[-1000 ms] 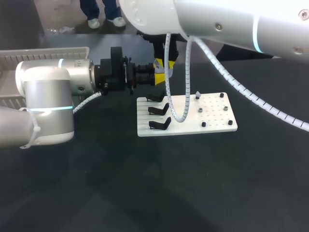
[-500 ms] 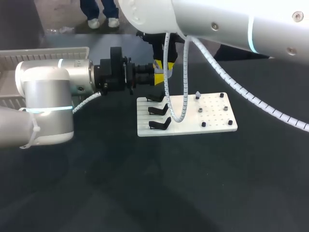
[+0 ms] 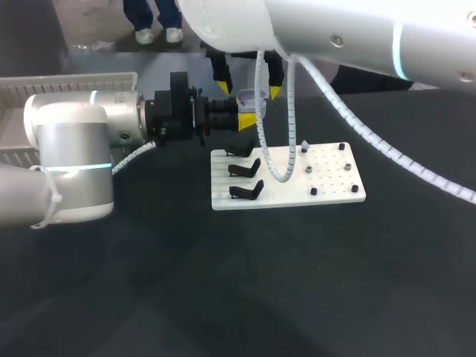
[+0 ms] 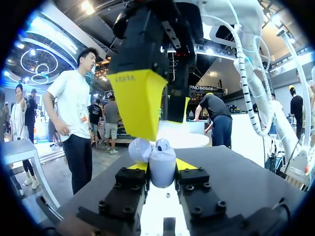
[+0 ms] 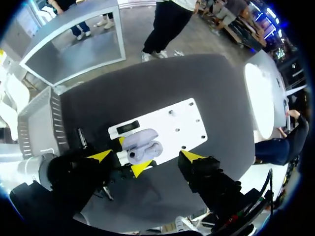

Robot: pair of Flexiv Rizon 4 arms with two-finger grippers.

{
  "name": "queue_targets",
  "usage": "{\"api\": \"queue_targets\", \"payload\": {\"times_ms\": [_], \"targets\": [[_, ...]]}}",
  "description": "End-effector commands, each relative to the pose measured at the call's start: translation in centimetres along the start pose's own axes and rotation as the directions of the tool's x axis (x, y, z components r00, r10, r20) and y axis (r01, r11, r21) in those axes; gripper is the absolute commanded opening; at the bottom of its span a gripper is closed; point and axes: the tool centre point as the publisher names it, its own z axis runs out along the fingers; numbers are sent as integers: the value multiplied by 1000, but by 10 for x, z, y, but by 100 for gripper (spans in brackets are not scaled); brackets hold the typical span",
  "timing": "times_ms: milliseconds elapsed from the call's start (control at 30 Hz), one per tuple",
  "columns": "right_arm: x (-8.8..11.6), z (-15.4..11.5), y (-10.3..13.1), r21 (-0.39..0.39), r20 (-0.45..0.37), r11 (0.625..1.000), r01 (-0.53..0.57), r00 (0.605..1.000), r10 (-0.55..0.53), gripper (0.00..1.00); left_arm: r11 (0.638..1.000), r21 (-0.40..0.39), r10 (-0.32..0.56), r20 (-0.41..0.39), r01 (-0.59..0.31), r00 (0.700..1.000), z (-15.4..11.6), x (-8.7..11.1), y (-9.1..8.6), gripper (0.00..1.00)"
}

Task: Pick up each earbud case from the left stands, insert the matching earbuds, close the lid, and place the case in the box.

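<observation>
Your left gripper (image 3: 242, 117) is clamped on the earbud case (image 4: 162, 167), holding it out level in the air over the end of the white board (image 3: 327, 186) that carries the black stands (image 3: 248, 190), well above the table (image 3: 223, 297), with the lid (image 4: 139, 149) hinged open. Your right gripper (image 3: 248, 89) hangs directly above it, fingers (image 4: 140, 103) spread wide, nothing between them, one on each side of the case. From the left wrist view one earbud (image 4: 163, 144) looks seated in the case, but I can't tell whether its partner is in too, so check that first. If a slot is vacant, what looks like a pale earbud (image 3: 304, 143) stands on a peg further along the board. Lift the right gripper straight up so it clears the lid, go across, pinch that one lightly, and bring it down vertically into the free well. If both are in, use one right finger to tip the lid over from behind the hinge, gently, then press flat on top until it shuts. Either way, hold the left arm steady and don't loosen that grip. The case looks smooth and rounded and could twist under a sideways push. The box (image 3: 67, 80) sits at the table's left, on the left arm's side, so that drop looks like the left arm's job.
</observation>
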Motion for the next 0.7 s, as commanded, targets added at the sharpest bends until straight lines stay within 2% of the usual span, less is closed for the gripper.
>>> {"api": "queue_targets", "payload": {"times_ms": [33, 100, 300, 500, 700], "targets": [[28, 5, -35, -107, 147, 994, 26, 989, -10, 100, 1000, -6, 4, 3, -4, 1000, 0, 1, -1, 0], [29, 8, -46, -123, 168, 992, 20, 986, 1, 100, 1000, -6, 4, 3, -4, 1000, 0, 1, -1, 0], [32, 15, -78, -264, 220, 963, 55, 976, 4, 100, 1000, -6, 4, 3, -4, 1000, 0, 1, -1, 0], [28, 24, -101, -292, 260, 955, 50, 965, 28, 100, 1000, -6, 4, 3, -4, 1000, 0, 1, -1, 0], [15, 48, -113, -274, 256, 962, 11, 965, 62, 100, 1000, -6, 4, 3, -4, 1000, 0, 1, -1, 0]]}}
